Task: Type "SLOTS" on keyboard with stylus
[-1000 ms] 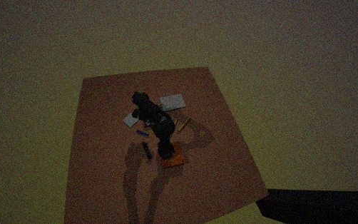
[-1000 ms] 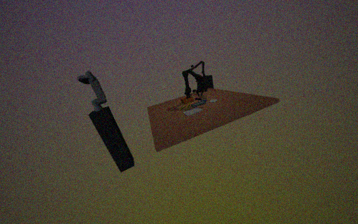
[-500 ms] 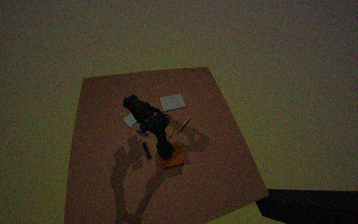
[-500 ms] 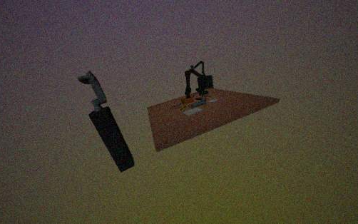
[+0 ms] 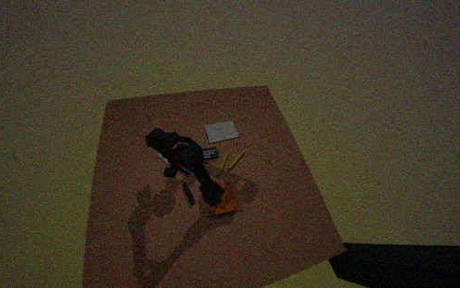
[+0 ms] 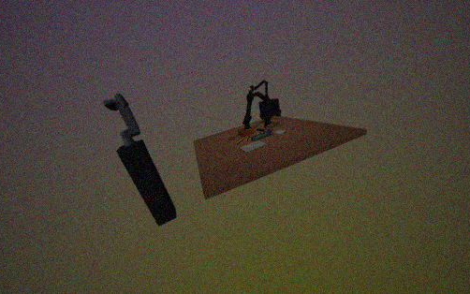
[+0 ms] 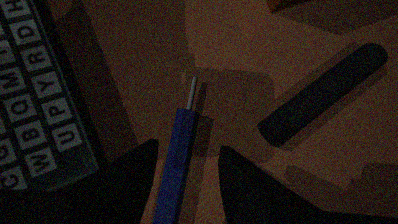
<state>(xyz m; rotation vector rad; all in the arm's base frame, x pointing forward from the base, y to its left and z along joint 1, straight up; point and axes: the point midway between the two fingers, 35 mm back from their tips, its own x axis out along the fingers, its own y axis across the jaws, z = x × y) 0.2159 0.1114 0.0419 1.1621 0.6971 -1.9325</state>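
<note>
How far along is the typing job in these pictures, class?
Done: the gripper is lined up over the blue stylus, which lies on the desk between its open fingers.
In hand: the grasp; the fingers are not yet closed.
Left: gripping and lifting the stylus, moving to the keyboard and pressing all five letters of SLOTS.

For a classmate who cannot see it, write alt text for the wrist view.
A blue stylus with a thin metal tip lies between the open gripper fingers, on a dim brown desk. A lettered keyboard sits left; a dark marker lies right.
</note>
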